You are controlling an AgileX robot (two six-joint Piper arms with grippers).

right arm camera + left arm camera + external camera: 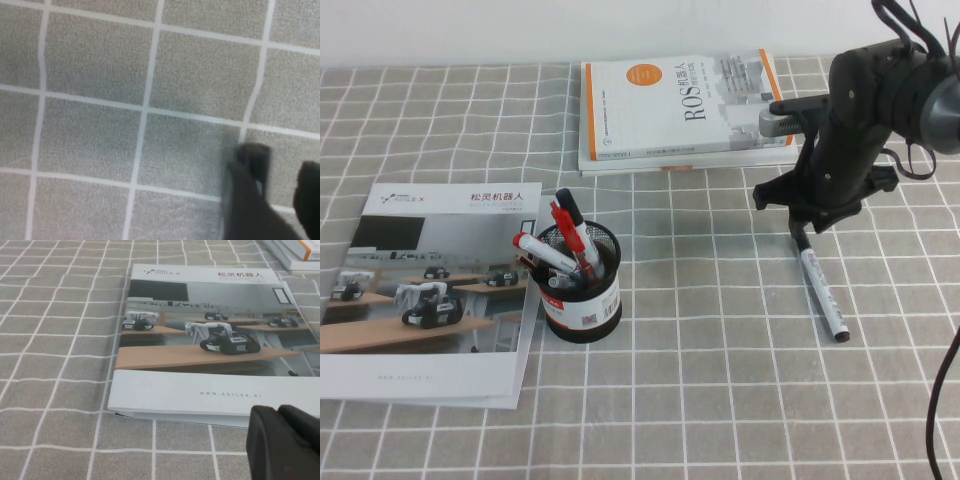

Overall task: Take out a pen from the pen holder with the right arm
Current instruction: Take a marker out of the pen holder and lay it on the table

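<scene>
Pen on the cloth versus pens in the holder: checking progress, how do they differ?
The loose pen lies flat on the cloth; the holder pens stand tilted in the pen holder. The loose pen's tip is black; several holder pens' caps are red. The loose pen lies at the open right gripper; the holder pens stand apart from it. The left gripper sits near the brochure. Both have white barrels.

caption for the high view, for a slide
Right gripper over a pen lying on the tablecloth right of the pen holder; left gripper out of frame, near the brochure.
</scene>
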